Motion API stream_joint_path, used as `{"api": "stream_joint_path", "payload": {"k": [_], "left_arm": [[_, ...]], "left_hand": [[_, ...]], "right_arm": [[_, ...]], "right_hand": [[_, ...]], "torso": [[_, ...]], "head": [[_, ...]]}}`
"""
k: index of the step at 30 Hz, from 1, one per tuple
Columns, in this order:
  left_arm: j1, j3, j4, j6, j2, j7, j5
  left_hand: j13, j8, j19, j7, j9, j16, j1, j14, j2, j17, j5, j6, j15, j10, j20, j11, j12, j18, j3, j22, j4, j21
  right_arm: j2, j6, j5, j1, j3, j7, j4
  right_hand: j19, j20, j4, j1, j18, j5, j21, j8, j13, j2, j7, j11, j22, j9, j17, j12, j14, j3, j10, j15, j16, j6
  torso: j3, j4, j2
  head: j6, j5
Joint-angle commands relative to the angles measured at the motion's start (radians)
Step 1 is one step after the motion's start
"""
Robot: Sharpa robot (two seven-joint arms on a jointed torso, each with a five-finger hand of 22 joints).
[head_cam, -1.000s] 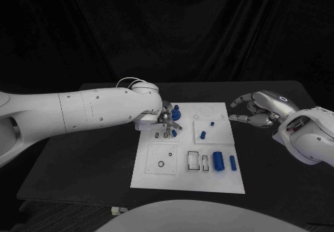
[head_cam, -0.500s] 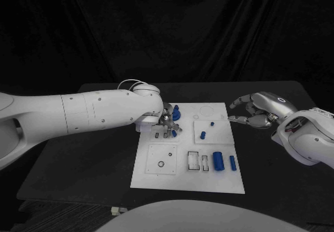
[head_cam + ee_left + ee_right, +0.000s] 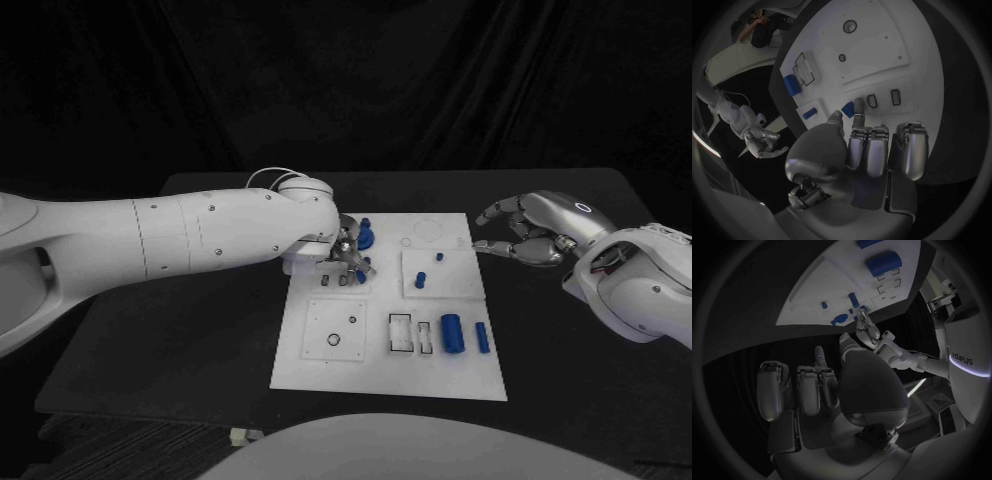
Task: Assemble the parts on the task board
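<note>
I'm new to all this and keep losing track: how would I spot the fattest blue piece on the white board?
Start at the white rectangular task board mid-table and look along its near edge, towards its right side. There the thick blue cylinder lies flat beside rectangular outlined slots. It is much broader than the thin blue rod next to it.

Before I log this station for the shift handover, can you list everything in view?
table: one, black, under everything.
task board: one, white, middle of the table.
thick cylinder: one, blue, lying on the board's near right part.
slim cylinder: one, blue, beside the thick one, nearer the board's right edge.
small pegs: two, blue, on the board's right half, far part.
tall part: one, blue, at the board's far left, beside the left robot hand.
little part: one, blue, between the left robot hand's fingertips.
left robot hand: silver, over the board's far left, pinching the little part.
right robot hand: silver, right of the board, holding nothing.
</note>
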Motion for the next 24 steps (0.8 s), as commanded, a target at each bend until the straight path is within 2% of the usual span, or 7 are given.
{"api": "stream_joint_path", "payload": {"k": [1, 24], "left_arm": [[-0.003, 0.001, -0.002, 0.009, 0.004, 0.018, -0.001], [-0.006, 0.001, -0.009, 0.011, 0.006, 0.022, -0.001]], "left_hand": [[0.263, -0.008, -0.001, 0.000, 0.002, 0.003, 0.013, 0.104, 0.001, 0.263, 0.009, 0.010, -0.007, 0.103, -0.007, -0.006, 0.003, -0.005, 0.009, 0.135, -0.002, -0.005], [0.263, -0.038, 0.001, -0.006, 0.020, 0.003, 0.045, 0.104, -0.013, 0.263, 0.039, 0.016, -0.012, 0.103, -0.012, -0.012, 0.003, -0.005, 0.065, 0.136, -0.047, -0.009]], "right_arm": [[-0.001, 0.008, -0.002, -0.003, 0.001, -0.016, 0.000], [0.001, 0.017, -0.002, -0.004, 0.001, -0.022, -0.007]], "right_hand": [[0.047, 0.002, 0.002, -0.006, 0.010, 0.005, 0.000, 0.007, 0.263, 0.006, 0.001, 0.005, 0.229, -0.001, 0.263, 0.003, 0.107, -0.004, 0.104, 0.003, 0.003, 0.008], [0.046, 0.003, 0.001, -0.005, 0.011, 0.006, -0.002, 0.007, 0.263, 0.007, 0.001, 0.006, 0.229, -0.002, 0.263, 0.003, 0.107, -0.004, 0.104, 0.003, 0.003, 0.009]], "torso": [[0.0001, 0.0008, -0.001], [-0.0002, 0.0003, -0.003]], "head": [[0.000, -0.003], [0.000, -0.002]]}}
